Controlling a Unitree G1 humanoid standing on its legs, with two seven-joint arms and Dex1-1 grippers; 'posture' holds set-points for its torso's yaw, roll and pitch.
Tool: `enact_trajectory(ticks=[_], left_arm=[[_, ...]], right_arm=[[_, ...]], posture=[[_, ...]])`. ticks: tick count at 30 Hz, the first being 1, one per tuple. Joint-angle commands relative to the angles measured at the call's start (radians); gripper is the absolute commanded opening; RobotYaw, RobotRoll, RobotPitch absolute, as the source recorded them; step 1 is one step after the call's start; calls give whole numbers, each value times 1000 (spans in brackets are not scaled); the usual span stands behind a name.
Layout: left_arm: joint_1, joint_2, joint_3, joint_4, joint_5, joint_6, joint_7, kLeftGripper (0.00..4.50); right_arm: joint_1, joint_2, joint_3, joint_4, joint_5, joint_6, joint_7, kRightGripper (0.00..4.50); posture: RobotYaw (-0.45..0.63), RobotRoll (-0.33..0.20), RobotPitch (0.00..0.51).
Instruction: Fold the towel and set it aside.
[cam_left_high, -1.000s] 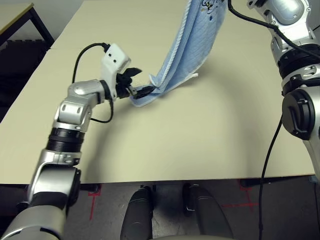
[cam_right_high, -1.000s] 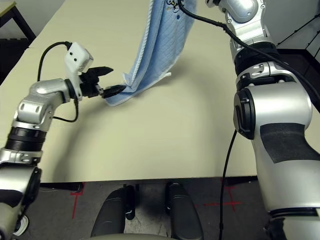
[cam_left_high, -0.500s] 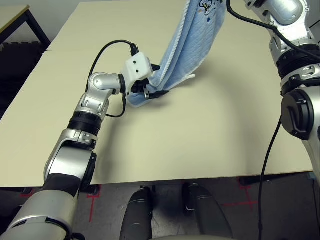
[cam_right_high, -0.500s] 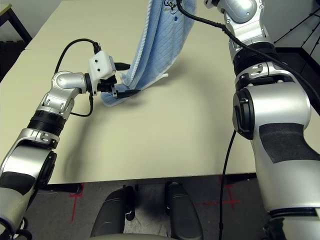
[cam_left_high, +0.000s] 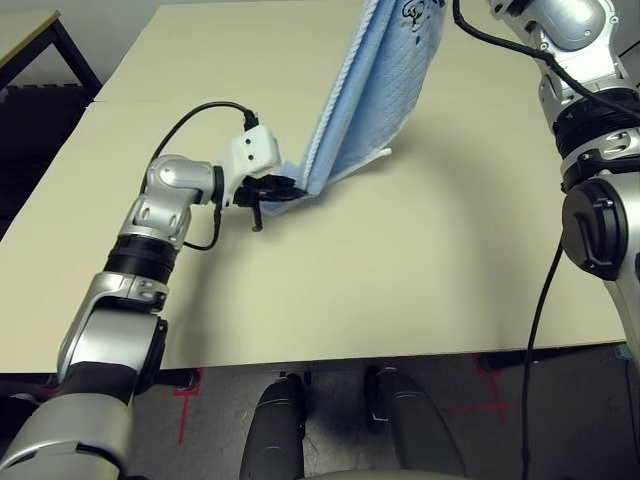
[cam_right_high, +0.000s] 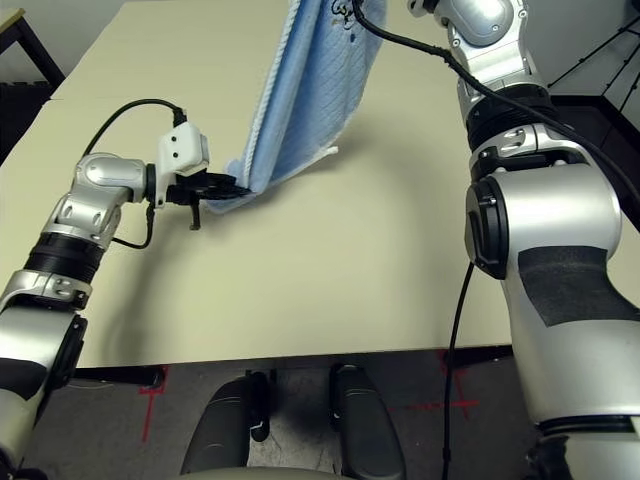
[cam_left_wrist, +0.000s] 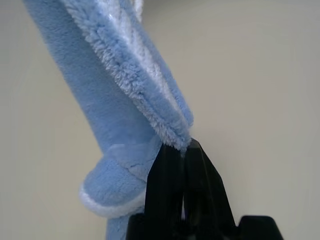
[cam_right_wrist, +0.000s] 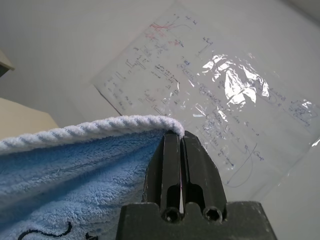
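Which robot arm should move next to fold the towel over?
Probably the left. Its end effector is shut on the towel's bottom end, low by the table, free to swing up. The right end effector pins the top corner high.

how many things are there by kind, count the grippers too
towel: 1
table: 2
grippers, left gripper and right gripper, both shut on the towel: 2
sheet of handwritten notes: 1
total: 6
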Motion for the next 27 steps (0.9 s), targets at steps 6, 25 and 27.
enact_trajectory(ticks=[6,25,27], left_arm=[[-57,70,91,-104,113,116,288,28],[-50,-87,162,-566,-198,785,367,28],[-13,-58,147,-593,-211,817,343,28]], right_arm=[[5,-9,-3,3,7,2,-17,0],[7,-3,0,0,7,2,-26,0],[7,-3,0,-1,7,2,-27,0]], posture=[[52,0,164],[50,0,163],[48,0,164]])
